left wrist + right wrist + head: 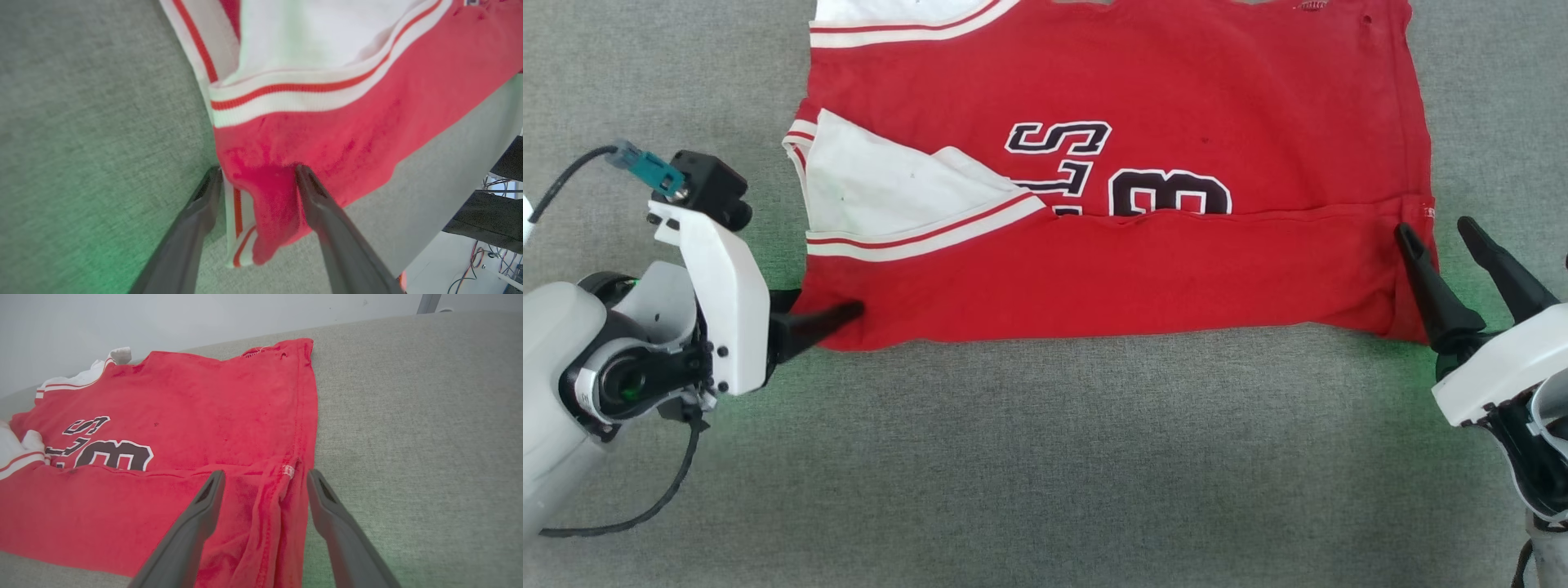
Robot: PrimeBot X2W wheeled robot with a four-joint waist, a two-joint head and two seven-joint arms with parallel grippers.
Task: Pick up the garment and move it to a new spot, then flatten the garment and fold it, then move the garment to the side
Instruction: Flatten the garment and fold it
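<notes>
1. The red garment [1160, 90] lies flat on the grey table [1045, 457].
2. The left gripper [257, 170] is wide open; the garment's near left corner sits between its jaws.
3. The right gripper [1433, 226] is wide open too, around the near right corner.

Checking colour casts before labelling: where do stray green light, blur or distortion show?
Head view: green glow on the table beside the left gripper and right gripper. Left wrist view: strong green patch lower left; garment soft, close up. Right wrist view: faint green beside the fingers; table's far edge bows.
</notes>
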